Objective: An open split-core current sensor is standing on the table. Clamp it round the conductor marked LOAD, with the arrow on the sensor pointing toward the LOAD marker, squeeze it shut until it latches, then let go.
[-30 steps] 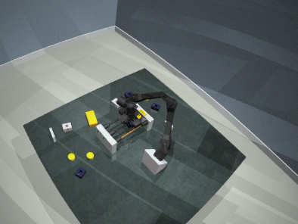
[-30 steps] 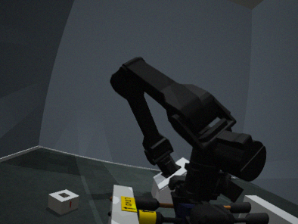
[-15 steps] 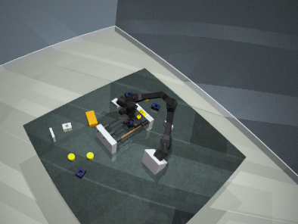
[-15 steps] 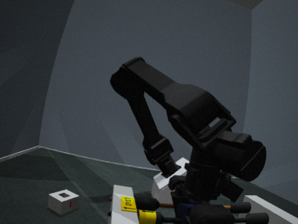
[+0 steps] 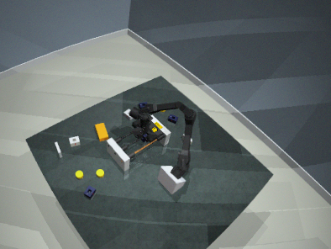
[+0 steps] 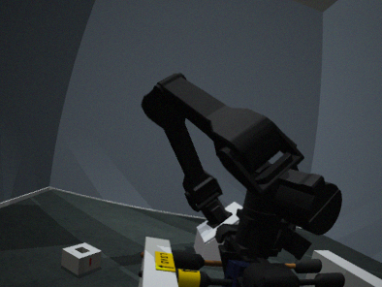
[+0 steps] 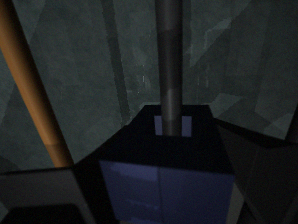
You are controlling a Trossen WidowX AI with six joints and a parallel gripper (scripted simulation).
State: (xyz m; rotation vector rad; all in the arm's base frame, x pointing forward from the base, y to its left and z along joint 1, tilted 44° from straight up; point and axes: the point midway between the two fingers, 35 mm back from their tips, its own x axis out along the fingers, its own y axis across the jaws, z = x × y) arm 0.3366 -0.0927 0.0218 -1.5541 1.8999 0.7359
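Note:
The dark blue current sensor (image 5: 144, 137) (image 6: 235, 271) (image 7: 167, 175) is around a dark conductor (image 7: 171, 60), which runs through its square window in the wrist view. No gap shows in the ring from there; its latch and arrow are not visible. My gripper (image 7: 167, 126) is shut on the sensor, with one finger on each side. The yellow LOAD marker (image 5: 158, 125) (image 6: 165, 261) is on one white end block (image 5: 165, 134) (image 6: 150, 276). A yellow tag (image 5: 154, 129) (image 6: 189, 278) sits beside it.
A copper-coloured conductor (image 5: 147, 146) (image 7: 30, 85) runs beside the sensor. The other white end block (image 5: 118, 154) stands opposite. An orange block (image 5: 102, 131), a white block (image 5: 74, 141) (image 6: 73, 264), yellow discs (image 5: 79, 174) (image 5: 100, 172) and dark blue parts (image 5: 90, 193) (image 5: 173, 119) lie around.

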